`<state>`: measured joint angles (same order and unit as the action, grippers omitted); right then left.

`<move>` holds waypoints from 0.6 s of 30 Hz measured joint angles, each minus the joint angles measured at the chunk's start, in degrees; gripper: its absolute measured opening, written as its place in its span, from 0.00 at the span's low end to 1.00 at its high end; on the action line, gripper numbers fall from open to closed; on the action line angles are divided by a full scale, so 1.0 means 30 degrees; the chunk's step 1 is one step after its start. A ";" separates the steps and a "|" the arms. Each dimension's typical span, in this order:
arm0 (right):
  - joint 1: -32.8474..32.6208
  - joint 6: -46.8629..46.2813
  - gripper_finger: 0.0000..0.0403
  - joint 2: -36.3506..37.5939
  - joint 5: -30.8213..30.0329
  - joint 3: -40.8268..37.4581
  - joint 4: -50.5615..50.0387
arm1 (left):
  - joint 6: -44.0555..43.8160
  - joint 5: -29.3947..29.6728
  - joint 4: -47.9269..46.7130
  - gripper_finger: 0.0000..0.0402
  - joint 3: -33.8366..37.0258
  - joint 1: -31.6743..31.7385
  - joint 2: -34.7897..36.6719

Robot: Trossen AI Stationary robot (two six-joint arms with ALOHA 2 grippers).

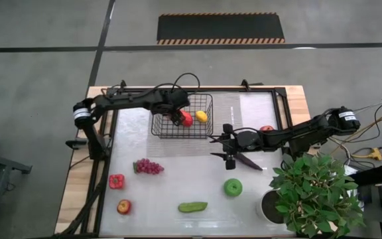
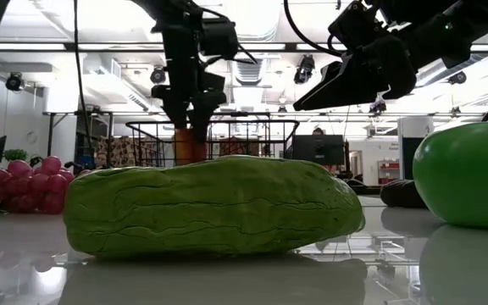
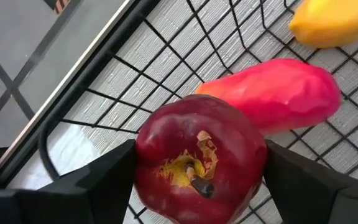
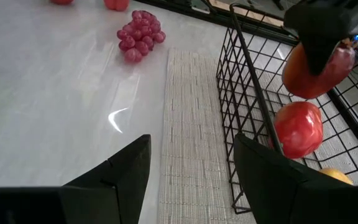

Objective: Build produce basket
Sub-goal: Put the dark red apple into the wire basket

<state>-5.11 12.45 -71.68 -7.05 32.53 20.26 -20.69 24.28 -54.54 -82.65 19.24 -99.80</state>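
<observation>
Left tool [image 3: 194, 180] reaches down into basket [image 1: 207, 130], pinching red apple [image 3: 197, 162]; right tool [image 1: 221, 147] hovers spread beside it.

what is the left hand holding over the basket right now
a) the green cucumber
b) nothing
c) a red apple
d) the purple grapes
c: in the left wrist view a red apple sits between the left hand fingers above the basket floor, beside a red pepper and a lemon; the cucumber and grapes lie on the table.
</observation>
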 joint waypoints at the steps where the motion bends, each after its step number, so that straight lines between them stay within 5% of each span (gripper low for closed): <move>1: 0.0002 -0.0004 0.53 0.0004 0.0000 0.0000 0.0001 | -0.0016 -0.0004 0.0012 0.73 0.0050 0.0050 -0.0071; 18: 0.0002 -0.0124 0.53 0.0006 0.0000 0.0000 -0.0019 | -0.1082 0.0005 0.0577 0.73 0.1323 0.0568 -0.0128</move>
<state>-5.10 12.08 -71.66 -7.05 32.53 20.21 -23.93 24.30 -52.81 -78.68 20.95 -100.18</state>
